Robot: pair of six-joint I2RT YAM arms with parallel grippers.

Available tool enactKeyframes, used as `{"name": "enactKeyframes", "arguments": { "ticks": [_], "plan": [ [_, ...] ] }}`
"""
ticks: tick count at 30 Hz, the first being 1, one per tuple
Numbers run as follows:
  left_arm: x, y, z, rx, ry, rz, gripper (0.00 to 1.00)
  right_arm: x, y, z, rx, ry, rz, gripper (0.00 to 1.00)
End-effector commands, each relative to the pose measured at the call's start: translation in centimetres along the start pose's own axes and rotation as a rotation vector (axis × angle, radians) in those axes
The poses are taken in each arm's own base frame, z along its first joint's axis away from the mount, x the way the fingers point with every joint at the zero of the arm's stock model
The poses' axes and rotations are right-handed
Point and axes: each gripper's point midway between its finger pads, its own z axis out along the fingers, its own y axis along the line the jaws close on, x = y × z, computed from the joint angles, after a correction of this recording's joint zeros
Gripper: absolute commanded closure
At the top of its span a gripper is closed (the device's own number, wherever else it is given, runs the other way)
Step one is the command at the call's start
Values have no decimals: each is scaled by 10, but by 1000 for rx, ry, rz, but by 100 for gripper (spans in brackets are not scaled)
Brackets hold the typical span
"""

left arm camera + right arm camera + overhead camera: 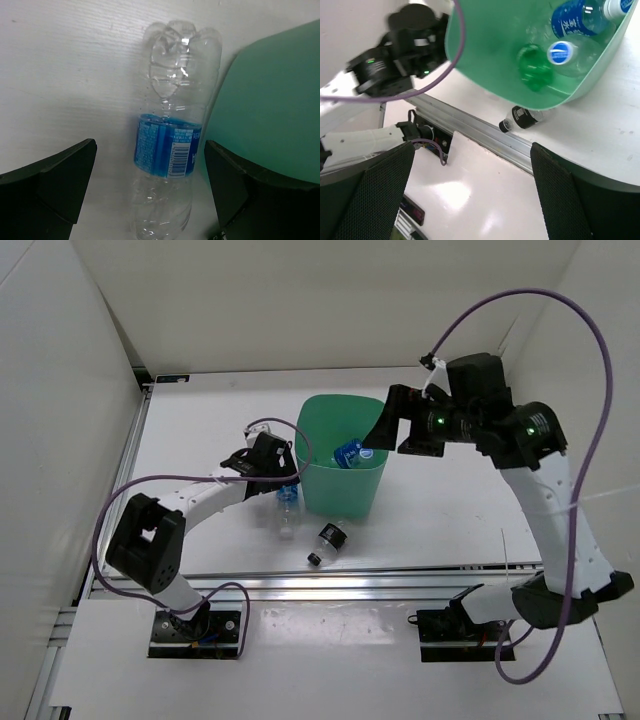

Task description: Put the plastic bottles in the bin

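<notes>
The mint-green bin [362, 490] stands mid-table. In the right wrist view the bin [485, 60] holds a green bottle [535, 70], a clear bottle with a blue label [575, 20] and one showing a blue cap [561, 52]. My right gripper [378, 435] hangs open and empty over the bin's right rim; it also shows in the right wrist view [475, 200]. A clear blue-label bottle [170, 145] lies on the table just left of the bin [270, 110], between the fingers of my open left gripper [150, 165], which do not touch it. A short black-label bottle [328, 539] lies in front of the bin.
The small white piece on the left gripper is part of its camera mount. White enclosure walls stand on the left, back and right. A metal rail [330, 585] runs along the table's near edge. The right arm's purple cable [590, 360] loops high on the right.
</notes>
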Motion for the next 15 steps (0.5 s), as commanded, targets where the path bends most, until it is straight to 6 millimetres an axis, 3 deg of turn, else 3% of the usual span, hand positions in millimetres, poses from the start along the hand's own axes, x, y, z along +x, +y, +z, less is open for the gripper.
{"name": "enactKeyframes", "arguments": {
  "ticks": [1,3,7,10,11,12,15],
  "plan": [
    [6,-15,8,119,8,-1,0,-3,0,-7,-13,-40,-45,0],
    [9,-17,14,146,12,-11,0,1,-2,-8,-10,-35,-56,0],
    [35,-18,36,148,104,30,0,6,-2,-17,-18,-50,-80,0],
    [40,-13,42,138,126,27,9,10,-5,-18,-8,-33,-84,0],
    [42,-8,44,125,131,7,44,10,-5,-18,-8,-32,-84,0],
    [32,2,43,82,88,-14,58,10,-5,-18,-8,-33,-93,0],
    [24,31,26,11,10,-74,60,8,-8,-18,-2,-37,-98,0]
  ]
}}
